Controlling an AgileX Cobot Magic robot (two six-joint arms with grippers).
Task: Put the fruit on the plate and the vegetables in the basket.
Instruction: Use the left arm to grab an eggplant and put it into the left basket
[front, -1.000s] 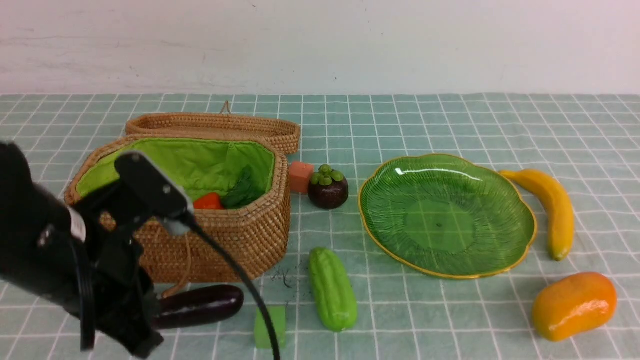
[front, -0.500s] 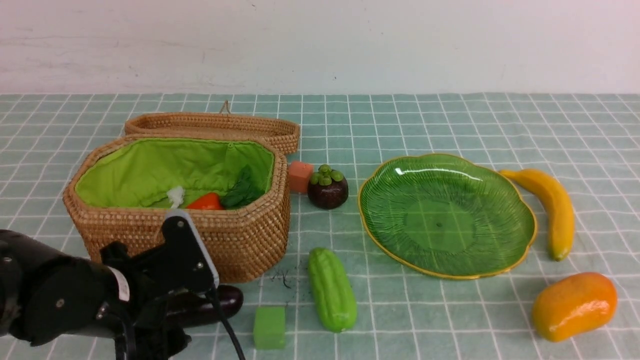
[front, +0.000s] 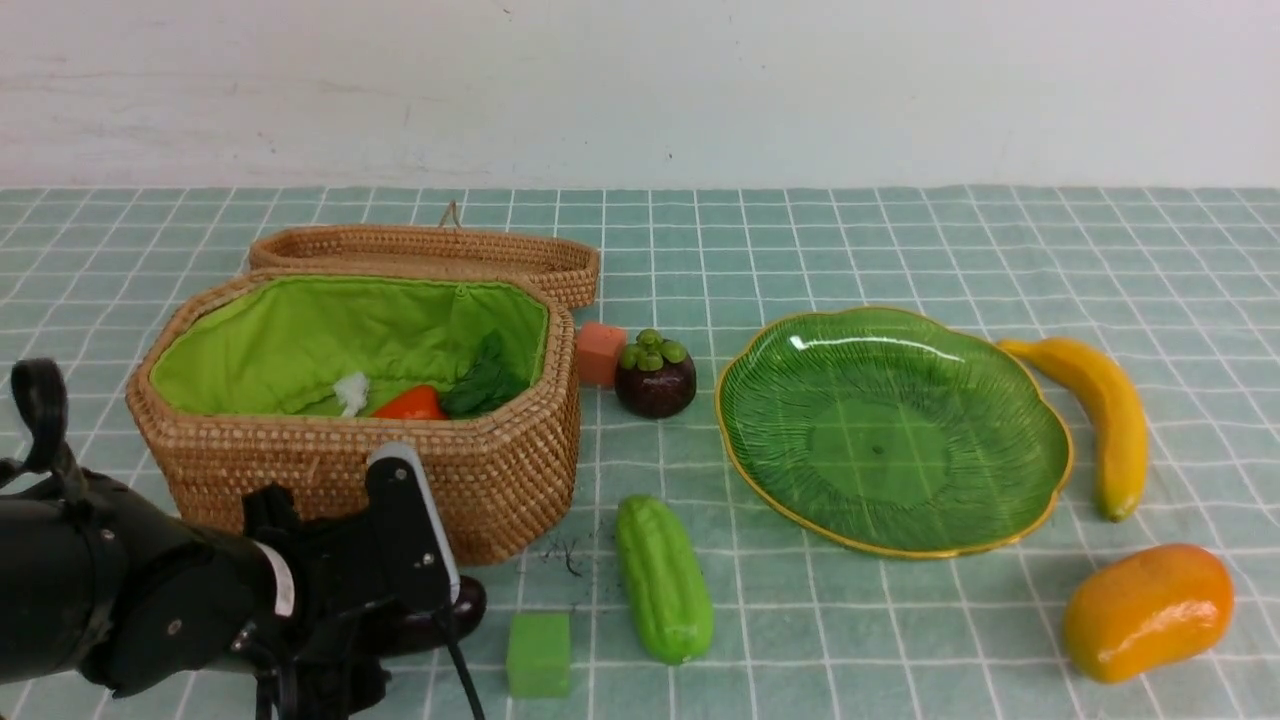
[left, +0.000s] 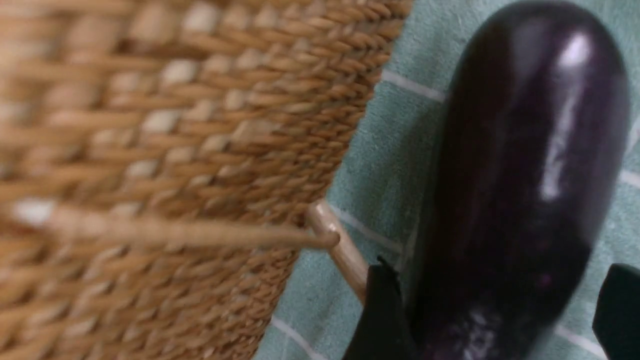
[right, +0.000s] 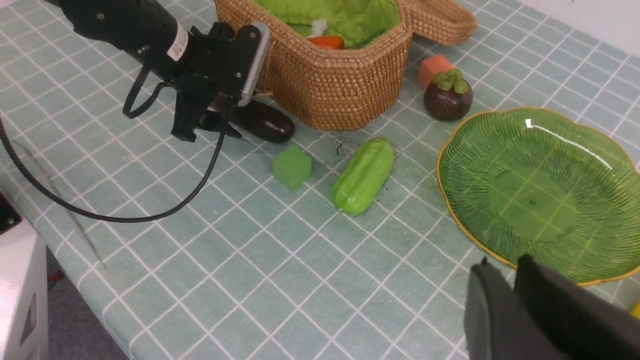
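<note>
Left arm (front: 150, 600) is sinking lower over the eggplant (left: 525, 150).
Its fingers (left: 382, 315) are straddling it, spread open; right fingers (right: 545, 305) are sitting closed together, empty.

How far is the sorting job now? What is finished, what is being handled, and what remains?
Done: the carrot lies in the basket. In hand: the left gripper stands open astride the eggplant, which lies in front of the basket, not yet lifted. Left: the eggplant and the gourd for the basket; the banana, mango and mangosteen for the plate, which holds nothing.
</note>
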